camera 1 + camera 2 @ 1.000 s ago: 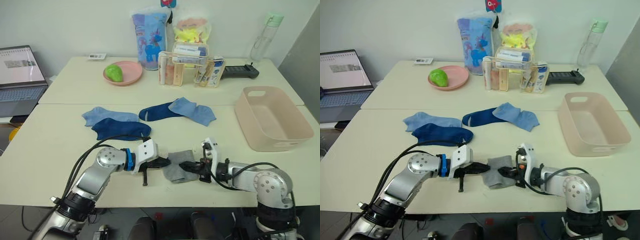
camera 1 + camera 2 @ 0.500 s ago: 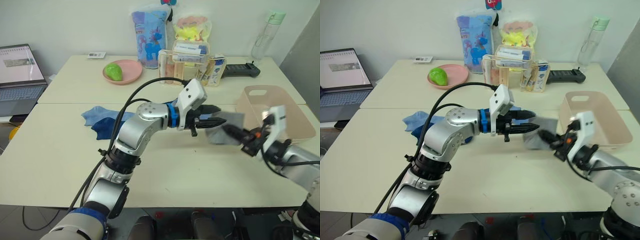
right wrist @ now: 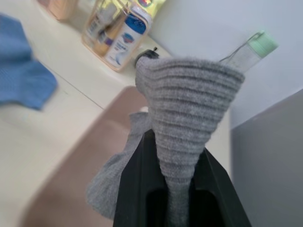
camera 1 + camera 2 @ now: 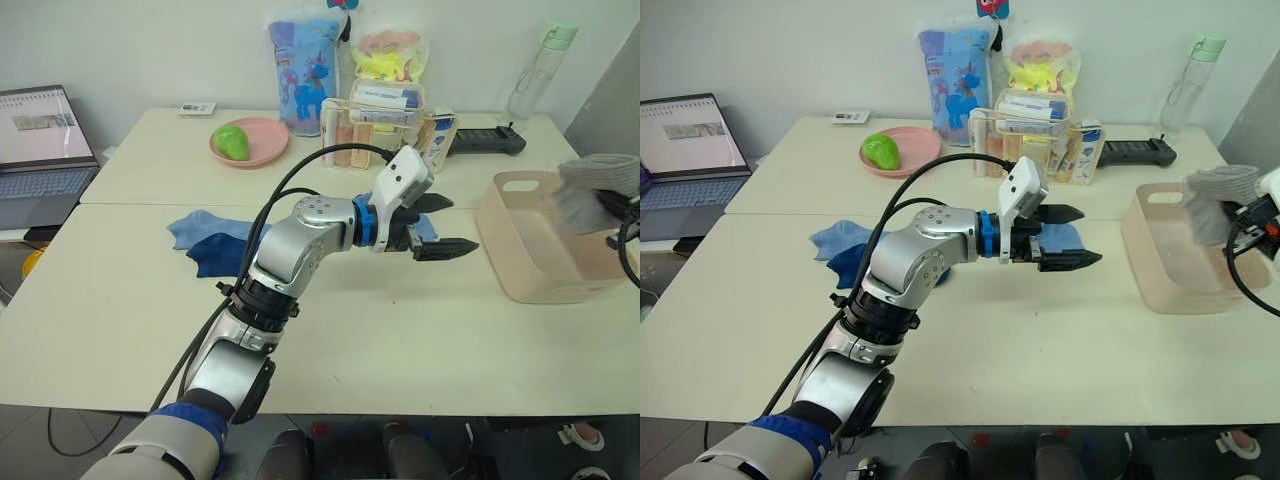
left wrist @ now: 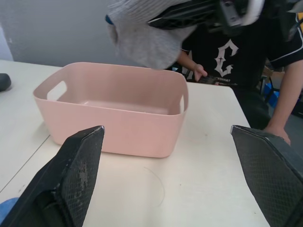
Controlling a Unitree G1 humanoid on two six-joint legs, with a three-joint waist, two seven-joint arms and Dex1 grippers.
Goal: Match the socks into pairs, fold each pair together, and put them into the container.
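My right gripper (image 3: 175,151) is shut on the grey socks (image 3: 189,99), which hang bunched above the far right side of the pale pink container (image 4: 520,255). My left gripper (image 4: 460,224) is open and holds nothing. It hovers over the table's middle, pointing at the container (image 5: 123,130), a short way left of it. A light blue sock (image 4: 188,229) and a navy sock (image 4: 222,256) lie overlapping on the left. A bit of another light blue sock (image 4: 1066,237) shows behind the left fingers.
At the back stand a pink plate (image 4: 262,152) with a green item, a clear organiser (image 4: 385,125), bags, a bottle (image 4: 537,68) and a black device (image 4: 488,142). A laptop (image 4: 40,140) sits at the far left. A person (image 5: 246,52) leans on the table beyond the container.
The left gripper opened and let go of the grey socks. The right gripper lifted them from the table's front and carried them right, over the container. The left arm rose to mid-table.
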